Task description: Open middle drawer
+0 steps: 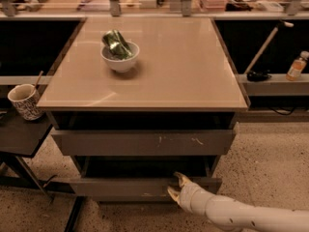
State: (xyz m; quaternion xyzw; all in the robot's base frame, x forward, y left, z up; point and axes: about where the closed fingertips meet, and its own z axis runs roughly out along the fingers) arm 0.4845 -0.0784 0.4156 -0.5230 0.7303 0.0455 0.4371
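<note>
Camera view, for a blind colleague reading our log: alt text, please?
The robot's tool is at the top edge of the middle drawer, which stands partly pulled out under a tan tabletop holding a white bowl.

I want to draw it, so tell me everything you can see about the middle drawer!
The middle drawer has a plain flat grey front with no handle. It sits level under the taller scratched drawer, partly open, so its dark inside shows. The robot's claw meets the front's top edge, right of the middle.
</note>
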